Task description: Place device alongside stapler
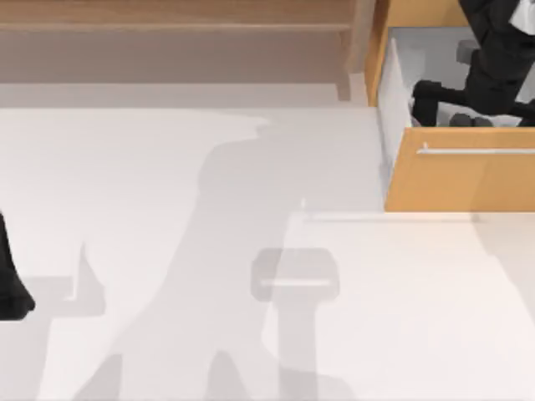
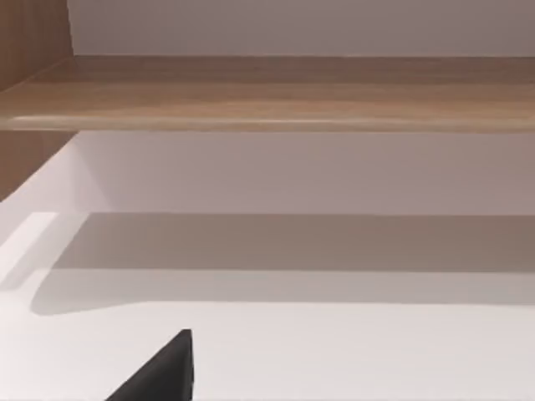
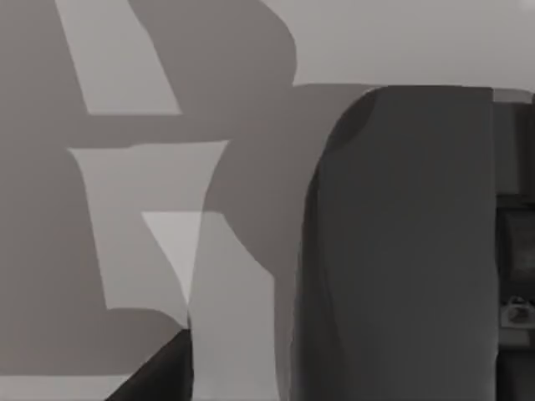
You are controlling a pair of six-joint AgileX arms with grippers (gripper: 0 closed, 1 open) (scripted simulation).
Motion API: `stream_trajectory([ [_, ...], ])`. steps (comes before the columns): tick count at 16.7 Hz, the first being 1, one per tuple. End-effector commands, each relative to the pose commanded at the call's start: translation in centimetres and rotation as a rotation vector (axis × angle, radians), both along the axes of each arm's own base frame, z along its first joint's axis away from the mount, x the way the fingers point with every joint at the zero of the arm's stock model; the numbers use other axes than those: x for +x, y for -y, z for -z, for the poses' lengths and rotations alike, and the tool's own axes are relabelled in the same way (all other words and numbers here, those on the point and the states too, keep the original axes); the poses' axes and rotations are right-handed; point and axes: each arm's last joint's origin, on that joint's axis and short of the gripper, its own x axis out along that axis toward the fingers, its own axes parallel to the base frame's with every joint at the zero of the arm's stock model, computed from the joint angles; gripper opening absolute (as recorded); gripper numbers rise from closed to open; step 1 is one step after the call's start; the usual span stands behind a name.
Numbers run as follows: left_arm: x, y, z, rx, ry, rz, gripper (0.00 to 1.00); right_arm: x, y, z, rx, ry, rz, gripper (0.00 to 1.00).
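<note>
- Not managing to tell how wide the right gripper (image 1: 464, 100) is standing, or whether anything is in its grip; just black parts bunching together down there in the top view.
- Hanging that right gripper low inside the open drawer (image 1: 393, 92) at the far right of the scene, just behind the wooden drawer front (image 1: 460, 180) with its silver handle bar (image 1: 476, 151).
- Spotting the device (image 1: 472, 120) sitting on the drawer floor, tucked against the inside of the drawer front, right under the black gripper parts; not seeing whether they're touching.
- Getting a big dark grey rounded shape (image 3: 393, 251) up close in the right wrist view, over a pale grey floor striped with shadows; honestly not able to say what it is.
- Reaching the right arm (image 1: 501, 33) in from the far right corner.
- Parking the left arm (image 1: 8, 280) at the left edge, on the near side, well apart from the drawer.
- Catching just a dark wedge of the left gripper (image 2: 163, 376) in the left wrist view, so no telling how open it is.
- Looking past that wedge over the white table (image 1: 167, 167) towards a wooden shelf (image 2: 267, 92) running along the far side.
- Throwing grey arm shadows (image 1: 242, 251) across the middle of the table.
</note>
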Motion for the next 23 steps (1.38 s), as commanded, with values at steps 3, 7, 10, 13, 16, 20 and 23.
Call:
stream_trajectory([
  [3,0.00,0.00,0.00,0.000,0.000,0.000,1.00,0.00,0.00,0.00,0.000,0.000,0.000,0.77],
  [7,0.00,0.00,0.00,0.000,0.000,0.000,1.00,0.00,0.00,0.00,0.000,0.000,0.000,0.47],
  [10,0.00,0.00,0.00,0.000,0.000,0.000,1.00,0.00,0.00,0.00,0.000,0.000,0.000,0.25],
  [13,0.00,0.00,0.00,0.000,0.000,0.000,1.00,0.00,0.00,0.00,0.000,0.000,0.000,0.02],
  [16,0.00,0.00,0.00,0.000,0.000,0.000,1.00,0.00,0.00,0.00,0.000,0.000,0.000,0.00],
  [20,0.00,0.00,0.00,0.000,0.000,0.000,1.00,0.00,0.00,0.00,0.000,0.000,0.000,0.00],
  [23,0.00,0.00,0.00,0.000,0.000,0.000,1.00,0.00,0.08,-0.17,0.001,0.003,0.003,0.00],
])
